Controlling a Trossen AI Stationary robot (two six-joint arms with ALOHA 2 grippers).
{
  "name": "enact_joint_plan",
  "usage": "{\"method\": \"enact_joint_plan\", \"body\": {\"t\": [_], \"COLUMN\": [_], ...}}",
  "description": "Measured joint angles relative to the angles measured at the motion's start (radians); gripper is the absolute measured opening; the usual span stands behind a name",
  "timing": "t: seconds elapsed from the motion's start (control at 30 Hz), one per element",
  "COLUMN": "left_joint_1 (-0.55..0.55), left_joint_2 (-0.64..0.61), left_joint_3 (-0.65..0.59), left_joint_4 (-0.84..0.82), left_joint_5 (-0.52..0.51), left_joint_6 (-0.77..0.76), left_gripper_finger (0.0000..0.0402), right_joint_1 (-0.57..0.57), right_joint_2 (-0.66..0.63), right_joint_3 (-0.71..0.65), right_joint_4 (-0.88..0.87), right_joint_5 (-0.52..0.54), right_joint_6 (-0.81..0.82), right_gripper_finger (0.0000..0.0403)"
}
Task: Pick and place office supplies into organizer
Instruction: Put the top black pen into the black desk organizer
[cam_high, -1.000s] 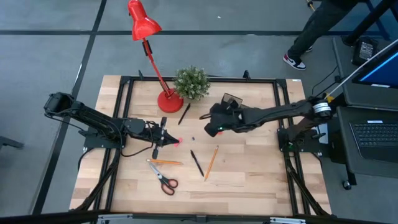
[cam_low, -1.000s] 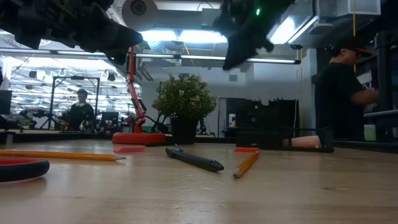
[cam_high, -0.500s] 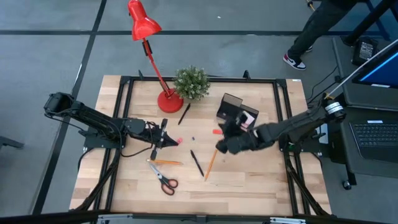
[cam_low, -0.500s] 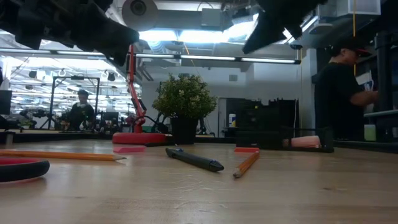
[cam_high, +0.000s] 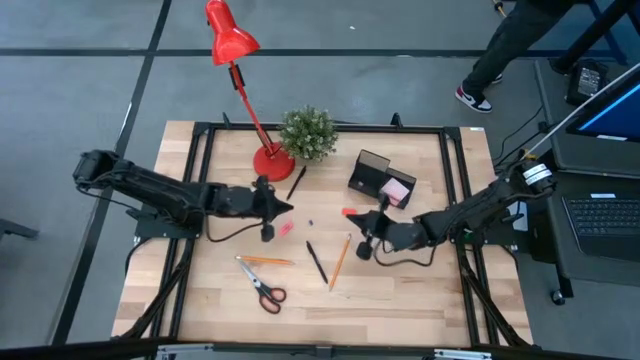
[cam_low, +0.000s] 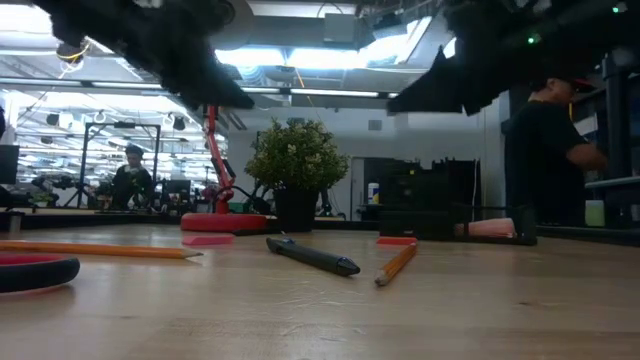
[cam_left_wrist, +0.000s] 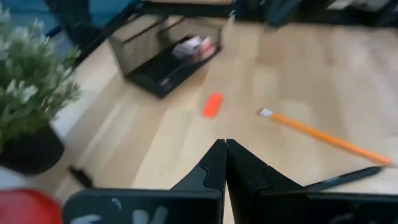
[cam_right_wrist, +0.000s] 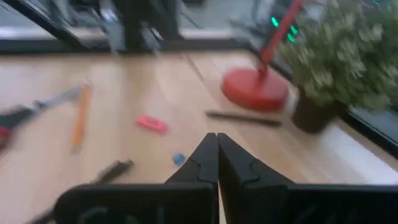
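Left tool (cam_high: 285, 209) is closed with nothing between its fingers, the tips meeting in the left wrist view (cam_left_wrist: 225, 163); it hangs above the table (cam_high: 420, 300), just in front of the red desk lamp's base (cam_high: 272, 163). Right tool (cam_high: 362, 247) is likewise shut and empty, tips pressed together in the right wrist view (cam_right_wrist: 216, 155), and it is positioned off the table surface near the upper end of an orange pencil (cam_high: 339, 262).

Organizer (cam_high: 381, 180): black, low-walled, set at an angle toward the back right of the table, to the right of the green potted plant (cam_high: 308, 134). A pink item, seemingly the sticky-note pad (cam_high: 396, 190), lies in its right-hand part. The compartment on the other side appears dark; its contents cannot be determined.

Items outside the organizer, all on the table:
- red eraser (cam_high: 349, 211), just in front of the organizer;
- pink eraser (cam_high: 285, 228), below the left tool;
- black pen (cam_high: 316, 262), beside the orange pencil near the table's middle;
- second black pen (cam_high: 296, 183), in front of the plant;
- second orange pencil (cam_high: 266, 260), lying crosswise toward the front left;
- red-handled scissors (cam_high: 263, 289), just in front of that pencil.

A person (cam_low: 548, 150) stands beyond the table at the right in the low view.
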Motion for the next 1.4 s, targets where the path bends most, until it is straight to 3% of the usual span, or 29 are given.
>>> {"method": "enact_joint_plan", "body": {"t": [0.13,0.4,0.73,1.0,1.4], "left_joint_1": [0.047,0.141,0.246,0.314,0.374], "left_joint_2": [0.089,0.240,0.332,0.415,0.510], "left_joint_3": [0.015,0.110,0.318,0.320,0.319], "left_joint_4": [-0.010,-0.042,-0.459,-0.433,-0.373], "left_joint_5": [-0.008,0.003,0.023,0.125,0.114], "left_joint_6": [-0.049,-0.073,-0.159,-0.190,-0.210], "left_gripper_finger": [0.0002,0.0035,0.0113,0.0134,0.0136], "right_joint_1": [-0.020,-0.019,-0.010,-0.009,-0.012], "right_joint_2": [-0.035,-0.048,-0.048,-0.048,-0.050], "right_joint_3": [-0.092,-0.156,-0.160,-0.160,-0.156], "right_joint_4": [0.181,0.224,0.230,0.260,0.306], "right_joint_5": [-0.119,-0.131,-0.133,-0.138,-0.139], "right_joint_6": [-0.047,-0.041,0.019,0.015,-0.172], "right_gripper_finger": [0.0002,0.0002,0.0002,0.0003,0.0003]}}
